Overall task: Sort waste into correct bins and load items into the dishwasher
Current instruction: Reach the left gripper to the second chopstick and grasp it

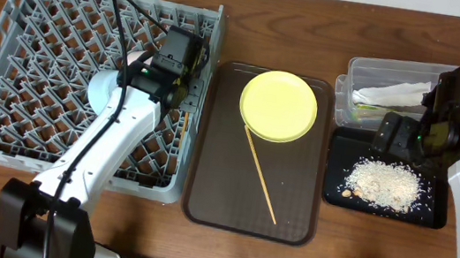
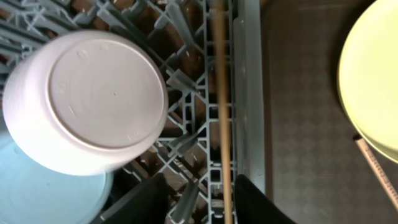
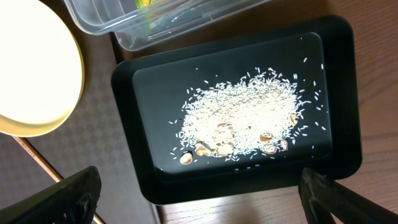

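My left gripper [image 1: 181,82] [image 2: 202,202] is open over the right edge of the grey dish rack [image 1: 44,51]. A wooden chopstick [image 2: 219,93] lies in the rack between its fingers. An upturned white cup [image 2: 93,99] and a light blue bowl [image 2: 43,193] sit in the rack beside it. The yellow plate [image 1: 278,106] and a second chopstick [image 1: 259,176] lie on the brown tray [image 1: 204,188]. My right gripper [image 1: 389,137] [image 3: 205,199] is open and empty above the black tray [image 1: 432,214] [image 3: 124,124] of rice crumbs [image 1: 383,183] [image 3: 242,115]. The cup is in the rack.
The clear tub [image 1: 362,75] [image 3: 124,25] stands behind the black tray and holds the white napkin [image 1: 390,95] and a green-yellow wrapper [image 3: 146,3]. The left arm lies across the rack's front right part. Bare wood table shows at the front right.
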Tool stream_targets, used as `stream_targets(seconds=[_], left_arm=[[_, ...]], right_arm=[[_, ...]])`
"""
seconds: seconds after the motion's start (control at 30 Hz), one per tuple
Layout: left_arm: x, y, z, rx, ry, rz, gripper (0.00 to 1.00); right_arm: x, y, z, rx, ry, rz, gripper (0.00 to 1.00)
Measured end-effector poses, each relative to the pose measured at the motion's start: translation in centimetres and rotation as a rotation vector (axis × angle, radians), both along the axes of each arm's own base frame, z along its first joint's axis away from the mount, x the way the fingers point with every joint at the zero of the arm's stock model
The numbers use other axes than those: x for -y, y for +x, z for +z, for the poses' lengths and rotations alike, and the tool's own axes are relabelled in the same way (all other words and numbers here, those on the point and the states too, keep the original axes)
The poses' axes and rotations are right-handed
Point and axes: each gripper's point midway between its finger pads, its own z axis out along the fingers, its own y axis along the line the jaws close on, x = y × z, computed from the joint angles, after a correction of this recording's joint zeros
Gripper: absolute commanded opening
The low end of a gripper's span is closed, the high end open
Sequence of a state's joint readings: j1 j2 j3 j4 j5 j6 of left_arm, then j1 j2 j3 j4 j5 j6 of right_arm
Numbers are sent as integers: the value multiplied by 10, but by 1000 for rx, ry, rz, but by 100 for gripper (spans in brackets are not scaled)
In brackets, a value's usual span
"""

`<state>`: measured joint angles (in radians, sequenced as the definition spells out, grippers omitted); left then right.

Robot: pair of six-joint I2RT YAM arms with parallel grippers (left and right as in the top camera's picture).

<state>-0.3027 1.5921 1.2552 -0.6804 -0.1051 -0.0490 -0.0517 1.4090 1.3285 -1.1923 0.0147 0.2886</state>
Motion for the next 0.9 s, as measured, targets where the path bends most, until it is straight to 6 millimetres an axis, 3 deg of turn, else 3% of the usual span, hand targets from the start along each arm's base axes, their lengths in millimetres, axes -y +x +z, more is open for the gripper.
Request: stream_targets(seconds=[0.1,0.2,0.33,0.47,0.63,0.9], left_arm=[[4,-2,2,-4,-35,12,43],[21,-10,6,-28,-145,14,43],[62,-27,10,-89,-321,6,43],[103,-48,2,-163,-407,7,43],[141,-72,-35,-272,-384,44,44],[180,-90,-100,-323,-274,45,47]], right_arm=[[0,0,0,0,0,0,99],[0,0,0,0,0,0,99],[0,1,0,6,0,0,99],[0,2,1,8,0,0,99],[0,2,1,7,0,0,99],[0,2,1,7,-1,0,99]])
